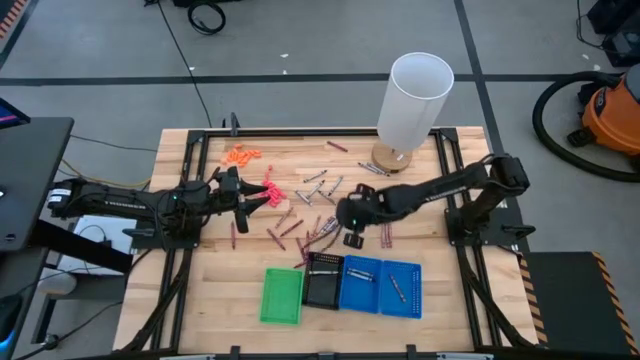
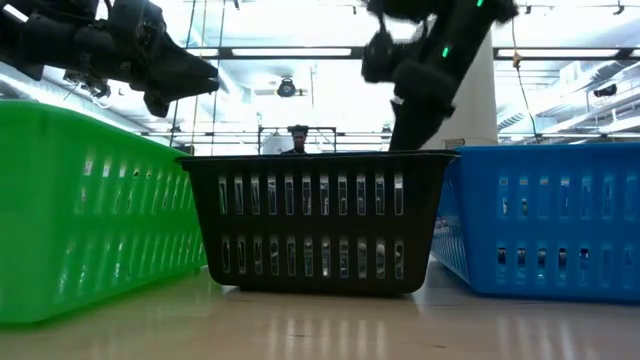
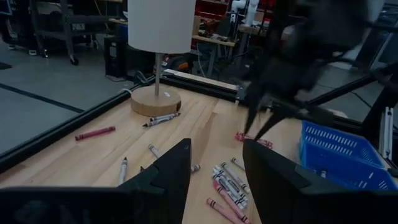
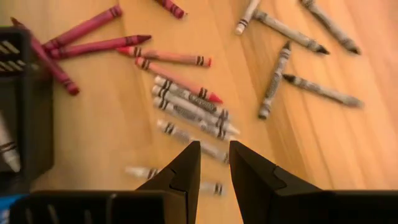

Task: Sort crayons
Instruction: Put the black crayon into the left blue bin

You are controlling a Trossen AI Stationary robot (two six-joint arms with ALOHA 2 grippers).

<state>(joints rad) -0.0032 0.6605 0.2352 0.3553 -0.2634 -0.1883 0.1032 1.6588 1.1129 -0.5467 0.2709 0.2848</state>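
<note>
Hovering: right gripper (image 4: 214, 163) parted, empty, above crayons (image 4: 189, 106) mid-tabletop
Left gripper (image 3: 214, 171): parted, empty, near left edge
Handling: light, stiff, snappable; pinch one mid-length

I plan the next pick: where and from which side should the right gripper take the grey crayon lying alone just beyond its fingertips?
Probably at the middle of the grey crayon, from straight above, right gripper fingers across its length: it lies flat with bare wood on both sides.
</note>
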